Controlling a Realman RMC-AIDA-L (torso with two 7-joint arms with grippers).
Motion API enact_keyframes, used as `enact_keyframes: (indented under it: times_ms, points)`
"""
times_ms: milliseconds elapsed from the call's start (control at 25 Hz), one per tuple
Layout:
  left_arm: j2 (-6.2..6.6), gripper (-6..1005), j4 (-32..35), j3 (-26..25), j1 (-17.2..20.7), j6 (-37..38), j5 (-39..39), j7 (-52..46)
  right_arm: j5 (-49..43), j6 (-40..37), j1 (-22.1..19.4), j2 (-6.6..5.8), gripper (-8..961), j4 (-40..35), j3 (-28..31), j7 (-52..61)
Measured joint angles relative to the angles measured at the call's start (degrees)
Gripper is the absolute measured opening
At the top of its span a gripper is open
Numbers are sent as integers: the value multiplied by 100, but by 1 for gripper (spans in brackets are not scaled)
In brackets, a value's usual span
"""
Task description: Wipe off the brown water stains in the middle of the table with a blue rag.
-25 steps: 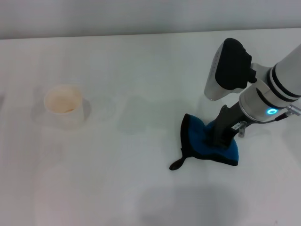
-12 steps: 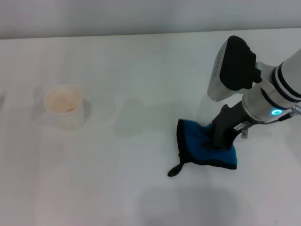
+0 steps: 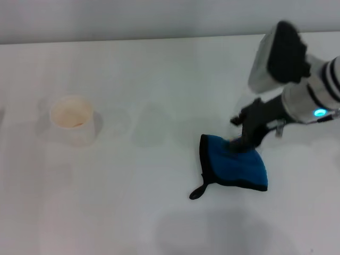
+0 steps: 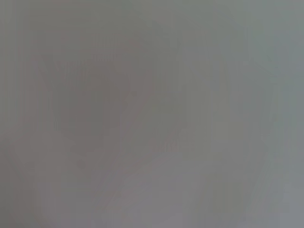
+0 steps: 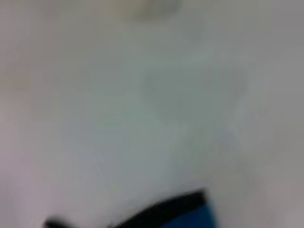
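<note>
Tabletop (image 3: 159,64): a wide, plain white surface is seen across the whole head view.

Blue rag (image 3: 234,167): it is laid flat on the tabletop, right of centre and toward the near side. A black edging is seen along its left and near borders, and a small black loop is trailed from its near left corner onto the bare surface. In the right wrist view only a blue corner with a black border (image 5: 185,211) is shown at the frame's edge.

Right hand (image 3: 245,142): it is positioned at the far right corner of the blue rag, with the dark fingertips pointed down at the cloth. Contact with that corner appears to be made, but the fingers are being opened to release the cloth. The white and black arm is extended in from the right edge, and a lit cyan ring is seen on the wrist.

Brown water stains (image 3: 151,127): only a very faint, pale patch is made out on the tabletop, left of the blue rag and apart from it, between the rag and the cup.

Paper cup (image 3: 73,119): it is stood upright on the left side of the tabletop, well apart from the rag; a tan tint is seen inside it.

Left hand: it is not seen in any view; only a blank grey field is given by the left wrist view.
</note>
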Motion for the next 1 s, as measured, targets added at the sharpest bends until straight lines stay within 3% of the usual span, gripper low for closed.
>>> enact_keyframes:
  times_ms: [200,440,720,1000]
  points:
    - [17,893,-16,70,-13,0,250,0,1904,-798,-212,-4,651,803,1097,-756]
    - [16,893,2,90,-31,1,603,5,4696,-960,-156,-22,679,2814,2743,-2566]
    - [-3,893,47,119,-24,2,792,3,5726,-1409,-178,2,679,4126,4374,-4372]
    - [-28,893,259,119,8,-39,867,30,7469,-1890,-207,8,679,5659,5073,-7452]
